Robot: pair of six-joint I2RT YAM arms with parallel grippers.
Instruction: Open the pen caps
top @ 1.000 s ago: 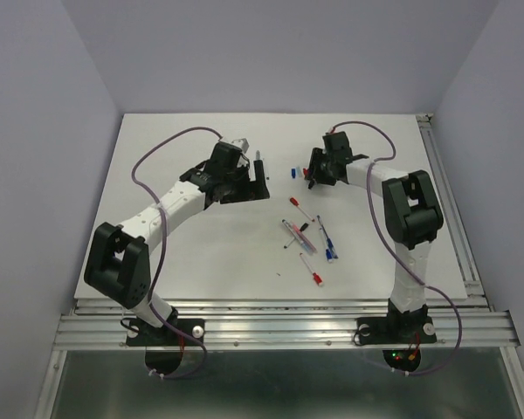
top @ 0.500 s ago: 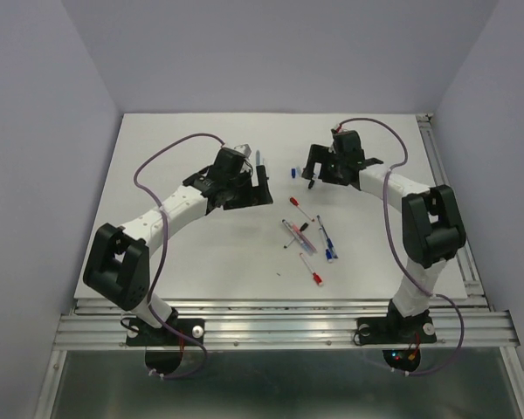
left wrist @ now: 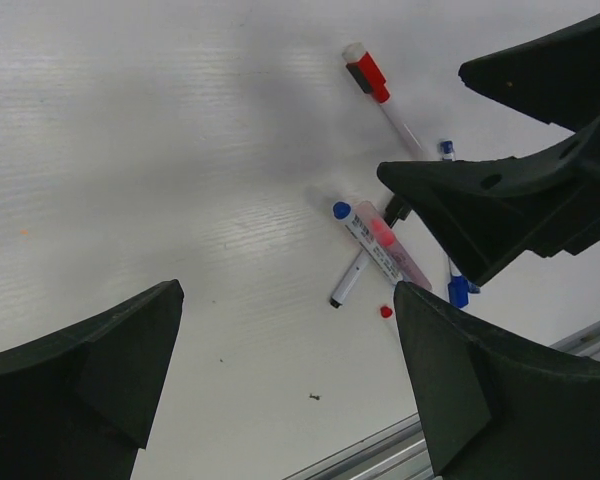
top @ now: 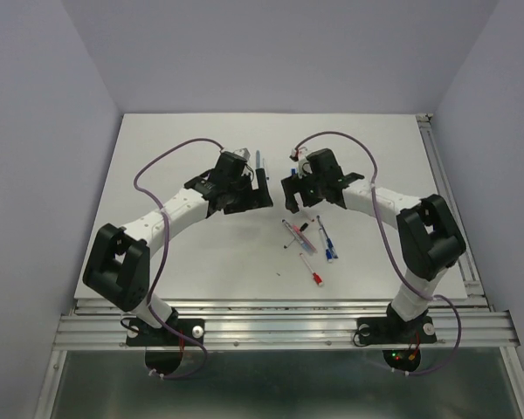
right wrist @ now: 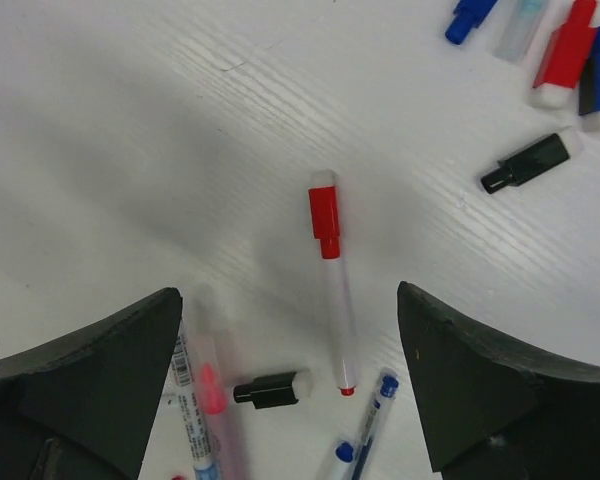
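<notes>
A white pen with a red cap point(right wrist: 324, 220) lies on the table straight below my right gripper point(right wrist: 287, 295), whose jaws stand open with nothing between them. Pen caps lie around it: a black one point(right wrist: 270, 389) near the pen's tip, on another pen, a loose black one point(right wrist: 525, 163), and loose red point(right wrist: 565, 40) and blue point(right wrist: 470, 15) ones at the top right. My left gripper point(left wrist: 285, 300) hangs open and empty over bare table. In its view lie a red-capped pen point(left wrist: 368, 72), a tiny red cap point(left wrist: 385, 311) and the right gripper's fingers point(left wrist: 480, 210). Both grippers point(top: 262, 186) point(top: 290, 194) hover side by side at mid-table.
A cluster of pens point(top: 304, 234) lies just in front of the grippers, with blue pens point(top: 328, 246) and a red-tipped pen point(top: 314, 278) nearer the front. A clear pen with a pink insert point(right wrist: 212, 400) lies by the right gripper's left finger. The metal rail point(top: 279, 307) bounds the near table edge.
The right arm swung left and nearer from the back of the table to just over the red-capped pen, and its jaws opened wide. The left arm shifted slightly nearer.
</notes>
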